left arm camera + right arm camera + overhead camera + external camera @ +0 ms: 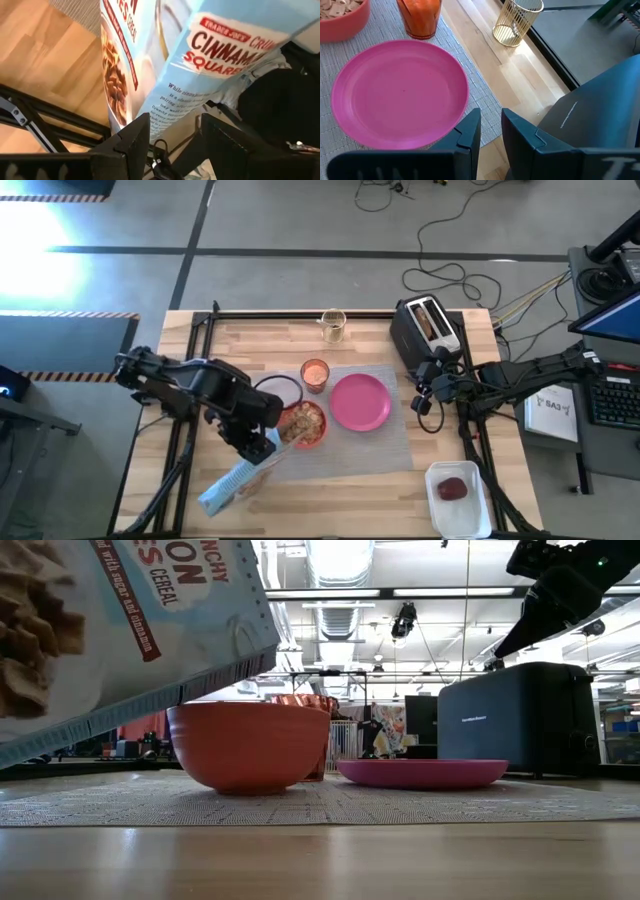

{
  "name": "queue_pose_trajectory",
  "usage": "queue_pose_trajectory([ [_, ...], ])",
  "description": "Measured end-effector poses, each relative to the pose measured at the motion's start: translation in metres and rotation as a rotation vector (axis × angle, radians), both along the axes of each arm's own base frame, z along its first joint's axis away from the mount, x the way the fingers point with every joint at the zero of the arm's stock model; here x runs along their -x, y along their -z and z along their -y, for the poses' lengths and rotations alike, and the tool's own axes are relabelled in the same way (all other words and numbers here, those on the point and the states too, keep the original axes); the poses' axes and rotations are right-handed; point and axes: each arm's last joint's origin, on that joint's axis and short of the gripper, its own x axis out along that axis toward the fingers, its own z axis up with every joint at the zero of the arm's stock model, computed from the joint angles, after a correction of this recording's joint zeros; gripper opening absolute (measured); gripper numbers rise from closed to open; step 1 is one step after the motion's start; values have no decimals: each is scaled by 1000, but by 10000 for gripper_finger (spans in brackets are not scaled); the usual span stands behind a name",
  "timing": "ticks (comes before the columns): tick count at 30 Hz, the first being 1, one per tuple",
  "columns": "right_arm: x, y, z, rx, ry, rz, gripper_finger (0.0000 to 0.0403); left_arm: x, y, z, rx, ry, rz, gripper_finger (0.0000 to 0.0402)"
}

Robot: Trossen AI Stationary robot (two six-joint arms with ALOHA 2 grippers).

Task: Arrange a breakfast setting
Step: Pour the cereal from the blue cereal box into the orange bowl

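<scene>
The left gripper was clamped on a light-blue cereal box, its two dark fingers pressed against the box's sides in the left wrist view, and the box hung tilted with its open end up beside the claw and its far end slanting away toward the table's near edge. Just past that claw sat the red-orange bowl, already holding brown cereal squares, on the grey placemat; the box's upper end reached the bowl's rim. Beyond the bowl from the left claw stood the orange cup, and farther along the mat lay the pink plate, bare. A round white-rimmed dish lay beside the left arm, at the mat's edge. The right gripper hovered off the mat's far side, next to the plate and just in front of the black toaster, with a brown toast slice standing in a slot behind it; its fingers stood slightly parted, gripping nothing. A small gold wire basket sat beyond the cup near the table's back edge. Well away from the right claw, near the front corner, a white tray held a dark-red item.
</scene>
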Motion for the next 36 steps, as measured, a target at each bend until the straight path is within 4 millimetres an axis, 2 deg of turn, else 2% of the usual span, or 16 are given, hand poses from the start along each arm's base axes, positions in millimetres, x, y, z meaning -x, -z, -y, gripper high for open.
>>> queue_pose_trajectory([
  [20,0,0,0,0,0,0,68,1,2,2,-24,2,-1,160],
  [30,0,0,0,0,0,0,68,4,-1,-3,-132,19,75,160],
  [36,0,0,0,0,0,0,68,14,-10,-8,-185,-4,130,160],
])
